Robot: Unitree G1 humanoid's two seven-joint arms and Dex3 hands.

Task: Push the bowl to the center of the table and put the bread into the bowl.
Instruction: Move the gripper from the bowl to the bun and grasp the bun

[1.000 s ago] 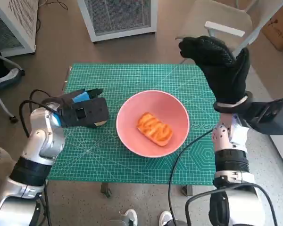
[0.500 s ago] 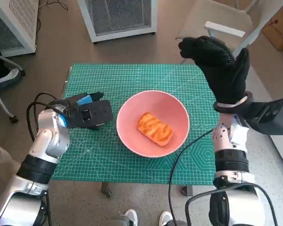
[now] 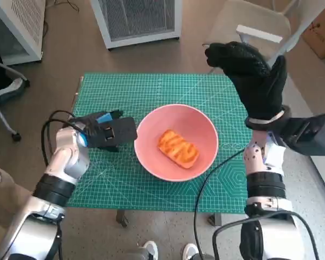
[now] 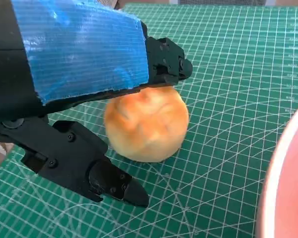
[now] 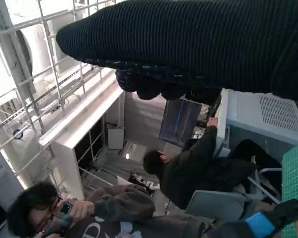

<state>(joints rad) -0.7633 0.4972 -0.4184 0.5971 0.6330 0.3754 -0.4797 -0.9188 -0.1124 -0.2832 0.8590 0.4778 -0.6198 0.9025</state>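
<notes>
A pink bowl [image 3: 151,125] stands near the middle of the green mat, with a glazed oblong bread [image 3: 177,148] lying in it. My left hand [image 3: 111,131] is just left of the bowl's rim, low over the mat. In the left wrist view a round golden bread roll [image 4: 146,124] lies between its open black fingers [image 4: 109,181], and the bowl's pink rim [image 4: 288,163] shows close by. The head view hides the roll under the hand. My right hand [image 3: 252,76] is raised high over the table's far right corner, fingers together and holding nothing.
The green cutting mat [image 3: 124,92] covers the small table. A white grilled unit [image 3: 135,19] and a chair [image 3: 254,27] stand behind it. A black cable [image 3: 206,184] hangs by my right arm. Shoes [image 3: 151,250] show at the near edge. People [image 5: 188,168] sit in the right wrist view.
My left hand has moved down toward the roll, staying just left of the bowl's rim. The right hand, bowl and bread inside stayed put.
</notes>
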